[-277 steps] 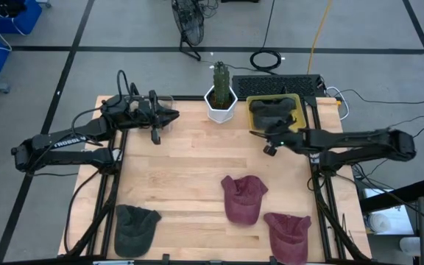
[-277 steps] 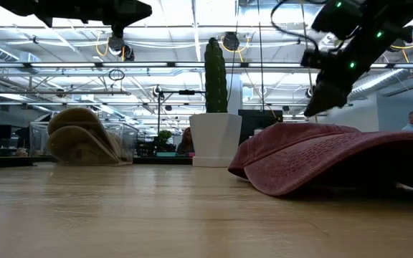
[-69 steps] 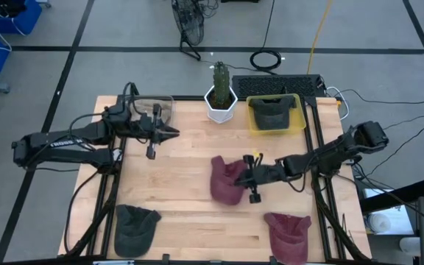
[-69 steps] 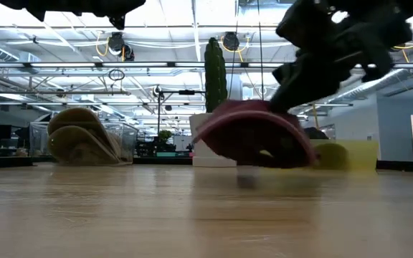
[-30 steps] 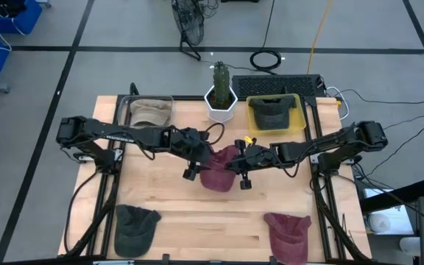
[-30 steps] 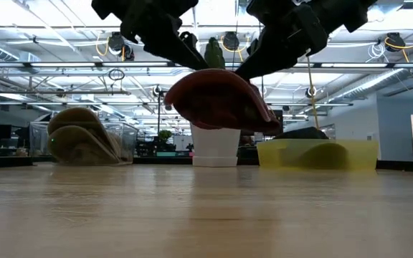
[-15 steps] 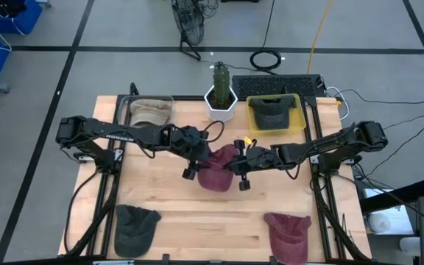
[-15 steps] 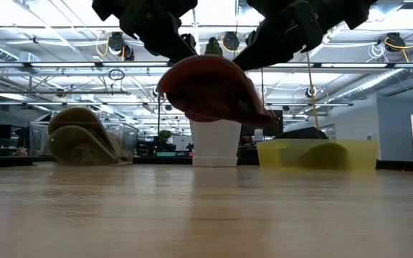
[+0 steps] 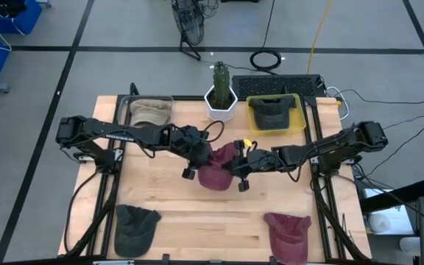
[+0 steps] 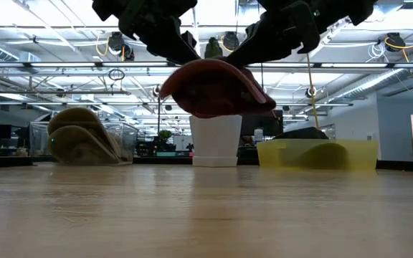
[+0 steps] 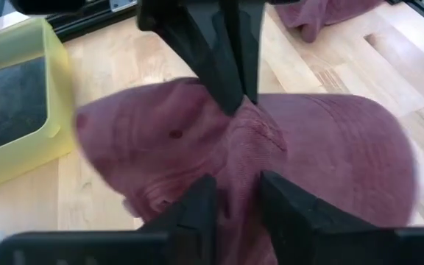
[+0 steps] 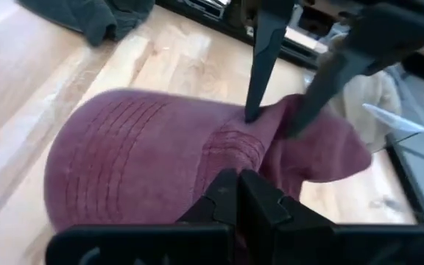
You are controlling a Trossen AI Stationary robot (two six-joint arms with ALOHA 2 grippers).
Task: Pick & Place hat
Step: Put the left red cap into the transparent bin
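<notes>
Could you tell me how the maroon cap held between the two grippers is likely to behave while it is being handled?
The maroon cap is probably floppy: its cloth bunches where the right gripper pinches it. It looks light, hanging off the table from small pinches.

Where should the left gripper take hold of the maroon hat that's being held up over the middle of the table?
Probably the crown's raised fold. The maroon hat hangs above the table, pinched by the right gripper on its right. The left gripper, on the opposite side, straddles that fold, the only loose cloth standing up to pinch.

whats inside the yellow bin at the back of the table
A dark grey hat lies in the yellow bin, filling most of it. Whatever is beneath that hat is covered; the bin's floor barely shows.
</notes>
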